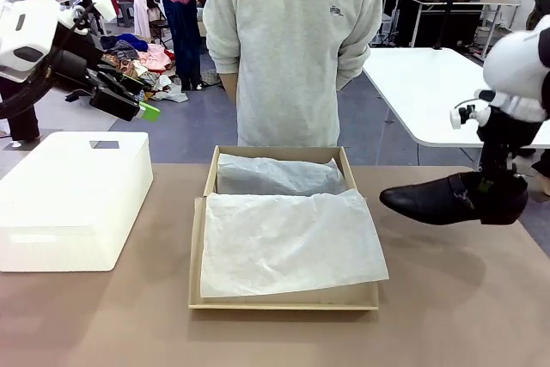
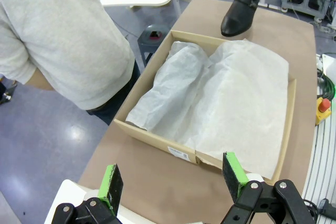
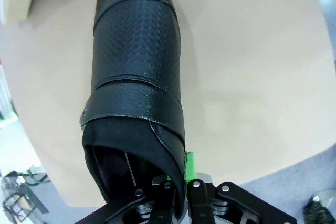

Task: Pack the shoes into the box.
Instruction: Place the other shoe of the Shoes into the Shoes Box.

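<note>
A glossy black shoe (image 1: 438,199) hangs low over the brown table, right of the box, its pointed toe turned toward the box. My right gripper (image 1: 497,185) is shut on the shoe's heel rim; in the right wrist view the fingers (image 3: 195,182) pinch the rim of the shoe (image 3: 136,61). The tan cardboard box (image 1: 198,255) lies open mid-table, lined with white tissue paper (image 1: 292,242). My left gripper (image 1: 142,107) hovers open, high at the left. The left wrist view shows that gripper (image 2: 172,182) off to the side of the box (image 2: 157,140), with the shoe (image 2: 239,14) beyond the box.
A large white plastic block (image 1: 73,195) stands on the table's left side. A person in a grey sweater (image 1: 292,49) stands at the far edge behind the box. A white table (image 1: 447,83) is farther back on the right.
</note>
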You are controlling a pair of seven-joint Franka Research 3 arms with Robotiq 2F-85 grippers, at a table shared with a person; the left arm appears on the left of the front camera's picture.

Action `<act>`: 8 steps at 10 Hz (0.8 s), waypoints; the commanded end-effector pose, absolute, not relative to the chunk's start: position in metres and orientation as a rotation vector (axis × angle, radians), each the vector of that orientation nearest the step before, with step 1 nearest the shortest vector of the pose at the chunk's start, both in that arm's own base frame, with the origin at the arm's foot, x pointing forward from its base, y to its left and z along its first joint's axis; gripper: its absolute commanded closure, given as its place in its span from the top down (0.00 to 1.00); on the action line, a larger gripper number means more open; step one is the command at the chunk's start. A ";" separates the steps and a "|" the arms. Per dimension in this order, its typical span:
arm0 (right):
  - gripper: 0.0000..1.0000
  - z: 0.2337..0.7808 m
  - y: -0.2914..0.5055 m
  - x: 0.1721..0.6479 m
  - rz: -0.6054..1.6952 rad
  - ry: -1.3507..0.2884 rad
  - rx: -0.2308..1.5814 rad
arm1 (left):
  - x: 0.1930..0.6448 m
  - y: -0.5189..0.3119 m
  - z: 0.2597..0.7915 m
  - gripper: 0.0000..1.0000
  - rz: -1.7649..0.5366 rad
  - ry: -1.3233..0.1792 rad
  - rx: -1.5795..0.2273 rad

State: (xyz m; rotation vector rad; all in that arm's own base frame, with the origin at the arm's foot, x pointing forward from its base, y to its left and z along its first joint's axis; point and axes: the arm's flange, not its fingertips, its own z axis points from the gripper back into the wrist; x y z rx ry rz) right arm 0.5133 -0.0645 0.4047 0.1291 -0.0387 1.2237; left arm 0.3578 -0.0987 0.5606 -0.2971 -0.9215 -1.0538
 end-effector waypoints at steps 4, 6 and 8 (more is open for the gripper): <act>0.00 0.479 -0.037 0.511 0.946 -0.070 0.201 | 0.359 -0.098 0.560 1.00 -1.060 -0.925 -0.311; 0.00 0.485 -0.028 0.509 0.873 -0.077 0.141 | 0.359 -0.098 0.560 1.00 -1.060 -0.925 -0.311; 0.00 0.495 -0.021 0.502 0.934 -0.133 0.133 | 0.359 -0.098 0.560 1.00 -1.060 -0.925 -0.311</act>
